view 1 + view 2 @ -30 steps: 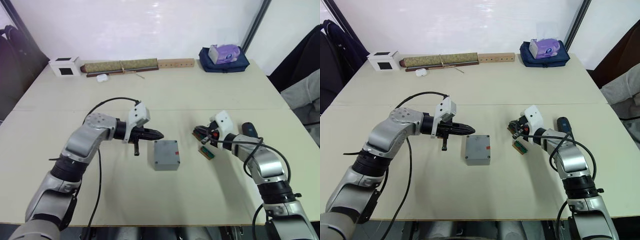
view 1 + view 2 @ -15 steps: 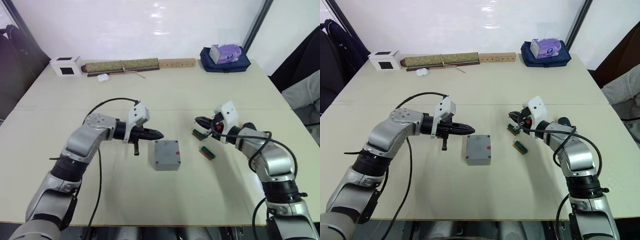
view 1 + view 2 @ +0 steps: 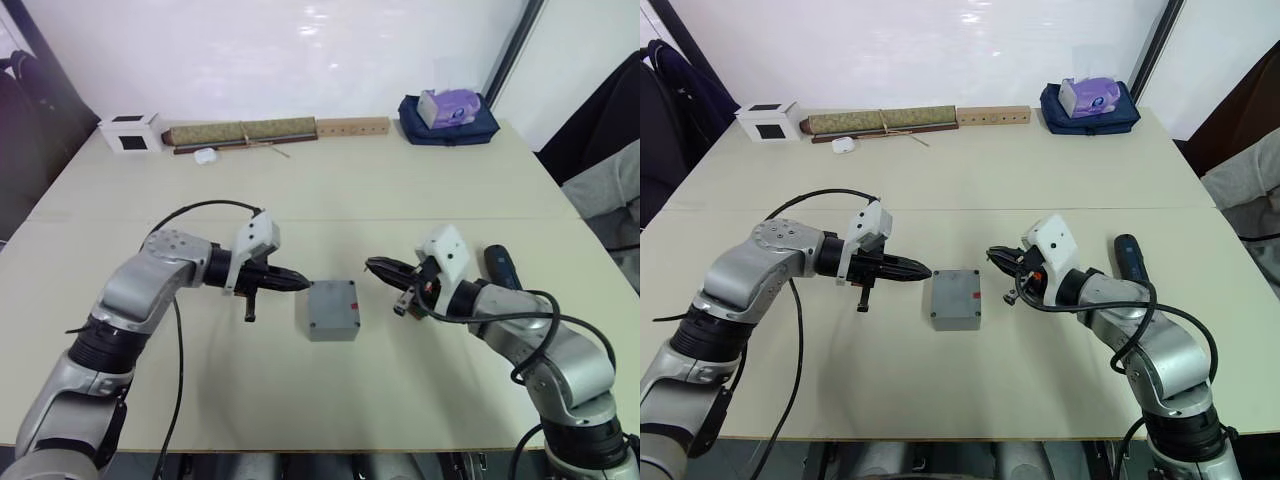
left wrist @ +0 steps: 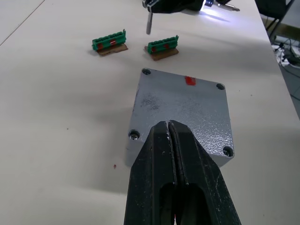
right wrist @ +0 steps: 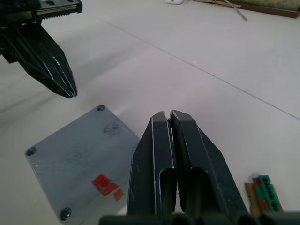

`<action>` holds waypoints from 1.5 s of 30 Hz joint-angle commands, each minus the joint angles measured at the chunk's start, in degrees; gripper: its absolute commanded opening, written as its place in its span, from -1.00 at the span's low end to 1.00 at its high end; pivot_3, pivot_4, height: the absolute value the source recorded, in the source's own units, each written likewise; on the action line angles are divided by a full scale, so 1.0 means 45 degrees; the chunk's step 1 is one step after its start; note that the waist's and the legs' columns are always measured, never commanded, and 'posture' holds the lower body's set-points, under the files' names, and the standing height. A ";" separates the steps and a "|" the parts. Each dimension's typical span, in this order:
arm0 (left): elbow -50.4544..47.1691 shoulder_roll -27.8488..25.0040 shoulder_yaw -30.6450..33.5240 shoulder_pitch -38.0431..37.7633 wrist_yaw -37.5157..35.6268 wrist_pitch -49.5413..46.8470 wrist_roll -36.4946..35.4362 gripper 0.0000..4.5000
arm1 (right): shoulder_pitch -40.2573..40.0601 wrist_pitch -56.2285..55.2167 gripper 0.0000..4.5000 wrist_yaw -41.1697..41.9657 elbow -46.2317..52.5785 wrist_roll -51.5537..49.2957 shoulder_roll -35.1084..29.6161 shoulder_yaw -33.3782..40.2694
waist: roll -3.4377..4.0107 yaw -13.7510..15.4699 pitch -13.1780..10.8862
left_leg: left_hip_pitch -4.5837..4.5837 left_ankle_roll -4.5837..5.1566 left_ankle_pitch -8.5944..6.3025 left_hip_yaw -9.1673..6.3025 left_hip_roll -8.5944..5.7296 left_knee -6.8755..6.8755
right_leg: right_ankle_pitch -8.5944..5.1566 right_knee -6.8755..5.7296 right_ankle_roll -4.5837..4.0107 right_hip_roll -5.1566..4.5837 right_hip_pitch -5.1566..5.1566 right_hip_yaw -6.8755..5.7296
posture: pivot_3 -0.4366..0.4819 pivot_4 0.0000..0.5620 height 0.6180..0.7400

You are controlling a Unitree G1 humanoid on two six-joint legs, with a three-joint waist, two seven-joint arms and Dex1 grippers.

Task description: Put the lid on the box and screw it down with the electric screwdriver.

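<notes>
So our left gripper (image 3: pixel 300 282) was clenched shut on nothing, tip hovering just off the left side of the box (image 3: pixel 332 309), and the right gripper (image 3: pixel 375 266) was clenched shut on a small screw, pointing in at the box from its right. Looked to us like only the left was just parked beside it, while the right was on the move, bringing its screw toward the box.

The box sat mid-bench, a bit toward the near edge, and the lid (image 4: pixel 183 110) was already on it, flush, with a screw hole showing at each of the four corners in the left wrist view and a small red mark on top. With the lid closed we couldn't see anything inside, so no clue on contents. Our read: the job was still under way, with screws yet to be driven in.

The electric screwdriver (image 3: pixel 502 268) lay flat on the bench out past our right arm, toward the right edge, nobody holding it. Two little green circuit boards (image 4: pixel 137 45) sat loose just beyond the box on its right side.

Along the far edge: a white cube (image 3: pixel 130 131) with a black face, a long rolled mat (image 3: pixel 243 132), a wooden strip (image 3: pixel 352 126), and a tissue pack (image 3: pixel 449 105) resting on top of a dark blue pouch (image 3: pixel 450 127).
</notes>
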State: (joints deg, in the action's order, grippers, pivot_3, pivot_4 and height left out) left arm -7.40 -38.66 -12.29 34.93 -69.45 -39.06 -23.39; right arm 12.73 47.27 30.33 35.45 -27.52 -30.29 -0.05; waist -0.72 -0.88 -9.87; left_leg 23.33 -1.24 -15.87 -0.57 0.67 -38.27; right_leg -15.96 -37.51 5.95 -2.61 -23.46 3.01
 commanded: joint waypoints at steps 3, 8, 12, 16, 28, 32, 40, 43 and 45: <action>-0.0193 0.0157 0.0045 0.0037 0.0237 0.0230 0.0041 -1.00 | 0.0139 -0.0482 -0.97 0.0054 0.0181 0.0472 -0.0062 -0.1042 | 0.0000 0.0000 0.0000 | 0.0000 0.0000 0.0000 0.0002 0.0000 0.0000 | 0.0000 0.0000 0.0000 0.0000 -0.0001 0.0000 | -0.05 -0.47 1.00; -0.0286 0.0169 0.0022 -0.0040 0.0335 0.0247 0.0052 -1.00 | 0.0149 -0.0779 -0.97 0.0075 -0.0098 0.0712 -0.0017 -0.1250 | 0.0000 0.0006 0.0000 | 0.0000 0.0000 0.0000 0.0002 -0.0002 0.0000 | 0.0000 0.0000 0.0000 -0.0002 0.0000 0.0000 | -0.05 -0.47 1.00; -0.0276 0.0163 0.0054 -0.0080 0.0389 0.0277 0.0043 -1.00 | 0.0228 -0.0958 -0.97 0.0062 -0.0346 0.0910 0.0038 -0.1357 | 0.0000 0.0007 0.0000 | 0.0000 0.0000 0.0000 0.0002 -0.0002 -0.0001 | 0.0000 0.0000 0.0000 -0.0003 0.0000 0.0000 | -0.05 -0.47 1.00; -0.0218 0.0175 0.0042 -0.0064 0.0407 0.0331 0.0039 -1.00 | 0.0275 -0.1003 -0.97 0.0152 -0.0533 0.0940 0.0009 -0.1322 | 0.0000 0.0009 0.0000 | 0.0000 0.0000 0.0000 0.0002 -0.0002 0.0000 | 0.0000 0.0000 0.0000 -0.0002 0.0000 0.0000 | -0.05 -0.47 1.00; -0.0118 0.0214 -0.0045 -0.0069 0.0436 0.0464 0.0090 -1.00 | 0.0249 -0.1204 -0.97 0.0377 -0.0825 0.1199 -0.0084 -0.1541 | 0.0000 0.0009 0.0000 | 0.0000 0.0000 0.0000 0.0003 -0.0002 0.0000 | 0.0000 0.0000 0.0000 -0.0002 0.0000 -0.0001 | -0.05 -0.47 1.00; -0.0125 0.0231 -0.0051 -0.0053 0.0479 0.0460 0.0110 -1.00 | 0.0282 -0.1205 -0.97 0.0349 -0.0881 0.1270 0.0032 -0.1675 | 0.0000 0.0002 0.0000 | 0.0000 0.0000 0.0000 0.0003 -0.0001 0.0000 | 0.0000 0.0000 0.0000 0.0000 0.0000 -0.0001 | -0.05 -0.47 1.00; -0.0045 0.0292 -0.0065 -0.0006 0.0488 0.0489 0.0124 -1.00 | 0.0371 -0.1278 -0.75 0.0421 -0.1088 0.1448 0.0030 -0.1781 | 0.0000 0.0006 0.0000 | -0.0001 0.0000 0.0000 0.0002 -0.0002 0.0000 | 0.0000 0.0000 0.0000 -0.0001 0.0000 -0.0001 | -0.05 -0.47 1.00; -0.0001 0.0316 -0.0071 0.0013 0.0492 0.0512 0.0142 -1.00 | 0.0352 -0.1303 -0.27 0.0490 -0.1102 0.1466 -0.0028 -0.1771 | 0.0000 0.0009 0.0000 | 0.0000 0.0000 0.0000 0.0003 -0.0002 0.0000 | 0.0000 0.0000 0.0000 -0.0001 0.0000 -0.0001 | -0.05 -0.47 1.00; -0.0007 0.0338 -0.0066 0.0018 0.0503 0.0502 0.0141 -1.00 | 0.0329 -0.1290 0.11 0.0513 -0.1078 0.1462 -0.0079 -0.1714 | 0.0000 0.0010 0.0000 | 0.0000 0.0000 0.0000 0.0003 -0.0002 0.0000 | 0.0000 0.0000 0.0000 -0.0001 0.0000 -0.0001 | -0.05 -0.47 1.00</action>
State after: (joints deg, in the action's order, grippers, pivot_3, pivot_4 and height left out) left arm -6.88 -37.22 -12.74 34.49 -67.33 -37.81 -22.98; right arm 13.97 42.31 32.39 29.48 -20.95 -30.37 -8.37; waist -0.72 -0.84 -9.87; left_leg 23.32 -1.24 -15.87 -0.56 0.66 -38.27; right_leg -15.96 -37.51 5.95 -2.62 -23.46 3.00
